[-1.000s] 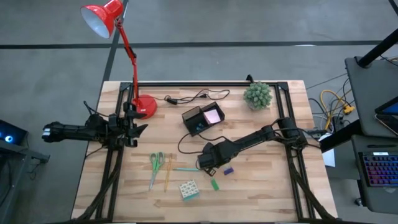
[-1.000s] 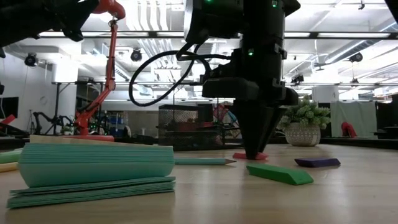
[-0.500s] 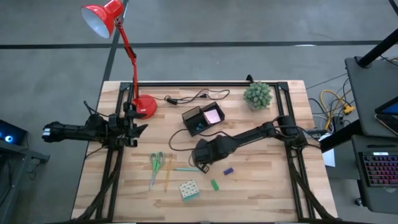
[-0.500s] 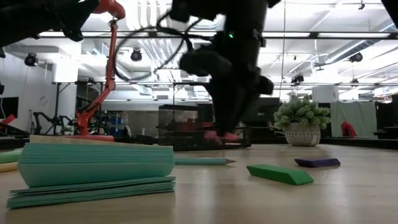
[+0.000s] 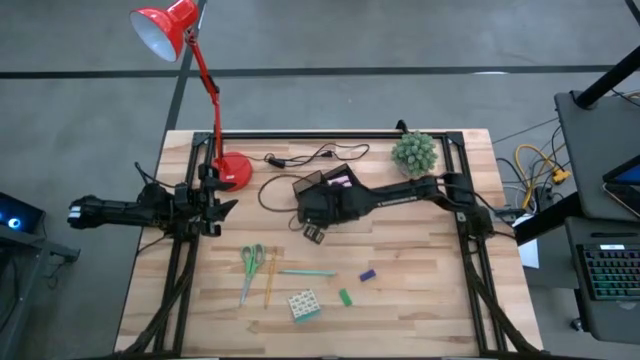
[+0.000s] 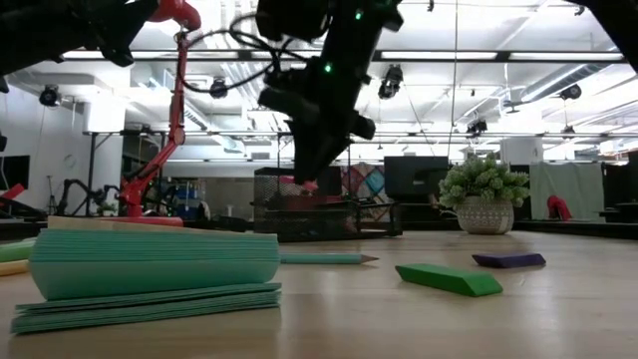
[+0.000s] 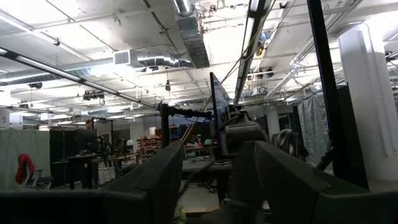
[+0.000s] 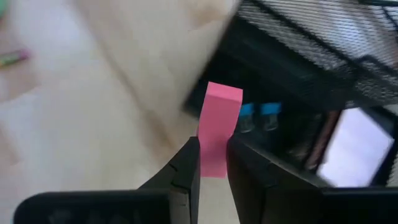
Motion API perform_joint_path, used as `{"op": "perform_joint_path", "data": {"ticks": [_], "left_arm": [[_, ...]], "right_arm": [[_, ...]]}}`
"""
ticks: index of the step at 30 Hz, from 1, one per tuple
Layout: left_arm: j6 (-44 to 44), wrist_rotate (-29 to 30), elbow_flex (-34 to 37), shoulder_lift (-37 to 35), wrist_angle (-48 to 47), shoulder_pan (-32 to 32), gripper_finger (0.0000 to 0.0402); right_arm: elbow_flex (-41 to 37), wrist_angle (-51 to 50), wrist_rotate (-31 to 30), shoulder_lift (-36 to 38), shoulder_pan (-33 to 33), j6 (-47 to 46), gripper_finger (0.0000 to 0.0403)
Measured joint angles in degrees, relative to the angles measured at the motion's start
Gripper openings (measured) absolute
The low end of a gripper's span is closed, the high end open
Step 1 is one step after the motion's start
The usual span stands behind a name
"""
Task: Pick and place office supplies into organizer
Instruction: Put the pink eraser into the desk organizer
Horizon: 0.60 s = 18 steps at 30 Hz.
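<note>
From where I stand, the right gripper point(image 8: 211, 163) is pinching the pink eraser point(image 8: 219, 127) between its two fingers, and the eraser stands up out of them, held by its lower part only. The gripper is in the air near the front wall of the organizer point(image 5: 318, 192), the small black mesh tray in the middle of the table, a little to the right of the red lamp's base point(image 5: 232, 170). In the right wrist view I see a pink sticky-note pad point(image 8: 359, 135) already in one compartment and something blue point(image 8: 260, 112) in the other. I think the step in hand is the carrying of the eraser over the wall and the release inside. To do it well, the arm should bring the eraser fully above a compartment, clear of the mesh wall, then go low before opening, because such a light piece can bounce out. The blue compartment seems the natural place. The left gripper point(image 5: 212, 205) waits at the left edge of the table, fingers spread and empty. The scissors point(image 5: 250, 262), pencil point(image 5: 270, 280), pen point(image 5: 300, 272), cube point(image 5: 303, 305), green eraser point(image 5: 345, 297) and blue eraser point(image 5: 367, 274) lie on the table nearer the front, well apart from the organizer.
</note>
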<state>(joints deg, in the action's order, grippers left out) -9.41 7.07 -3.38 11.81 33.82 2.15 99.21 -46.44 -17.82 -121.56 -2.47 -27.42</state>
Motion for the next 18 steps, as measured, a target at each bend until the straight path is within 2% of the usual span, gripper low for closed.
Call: {"op": "perform_joint_path", "data": {"ticks": [6,18], "left_arm": [[0.00,0.00,0.00,0.00,-0.02,0.02,0.0187],[0.00,0.00,0.02,0.00,-0.04,0.02,0.0187]], "right_arm": [[-0.03,0.10,0.25,-0.30,2.64,5.37,0.0060],[-1.52,0.44,1.72,-0.50,5.53,8.34,0.0060]]}}
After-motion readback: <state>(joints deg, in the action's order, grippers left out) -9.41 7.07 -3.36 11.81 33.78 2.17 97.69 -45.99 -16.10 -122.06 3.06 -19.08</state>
